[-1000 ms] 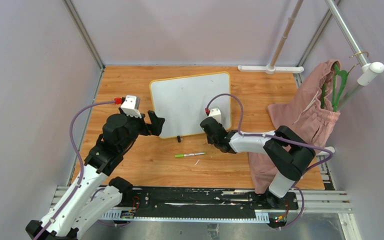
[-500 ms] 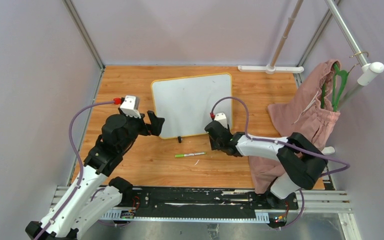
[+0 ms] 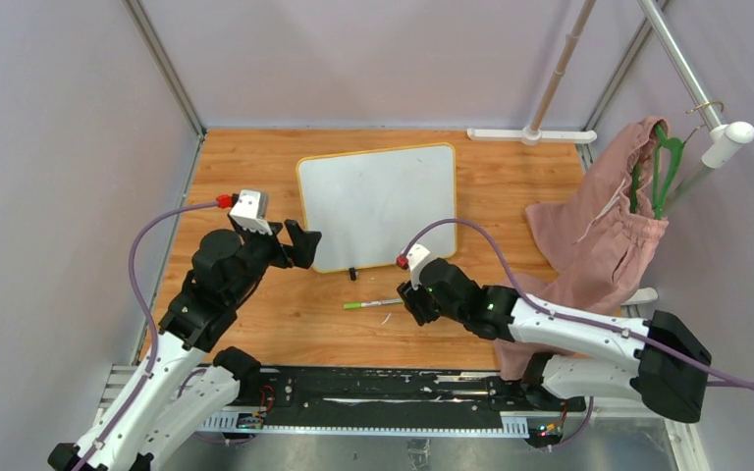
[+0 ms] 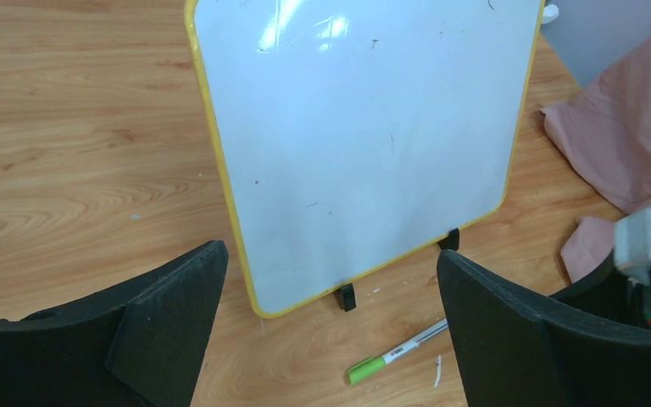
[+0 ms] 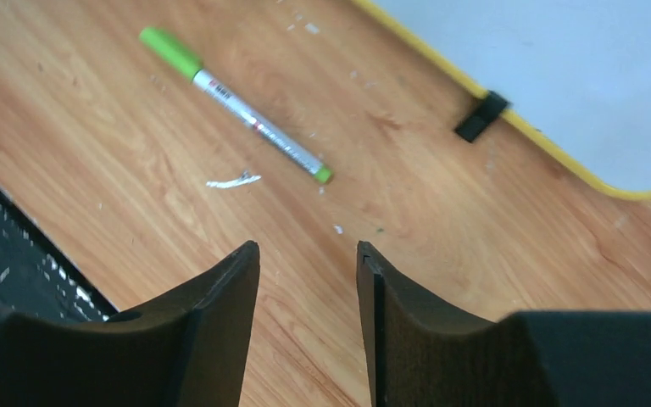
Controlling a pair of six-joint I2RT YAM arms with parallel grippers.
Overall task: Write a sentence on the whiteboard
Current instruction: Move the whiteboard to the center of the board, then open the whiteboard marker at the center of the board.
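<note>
wooden surface [image 3: 255, 177] first: the whiteboard [image 3: 378, 201] sits at its far middle, propped on two small black feet [image 4: 347, 297] with its face leaning back toward the far wall. glossy white, rounded corners, thin yellow-orange rim, and blank. no sentence on it yet, only a few faint specks.

you should expect it to be light and stiff, with a slick face. my read is that pen pressure will push it back or skate it on those feet, so brace it by the rim, not the gloss. your left pincer [image 3: 299, 243] is high above the surface, short of the board's near-left corner, jaws spread wide and empty.

your right pincer [image 5: 307, 254] hovers low over the surface near the board's near edge, jaws parted, nothing between them. the marker [image 5: 237, 106] lies flat just to its left, apart from the board and from both pincers.

the marker is slim with a white printed barrel and a fat green end pointing left. it's probably light, smooth and quick to roll. i'd pinch it across the mid-barrel, square on. that green end looks like a cap, so it likely has to come off first.
</note>
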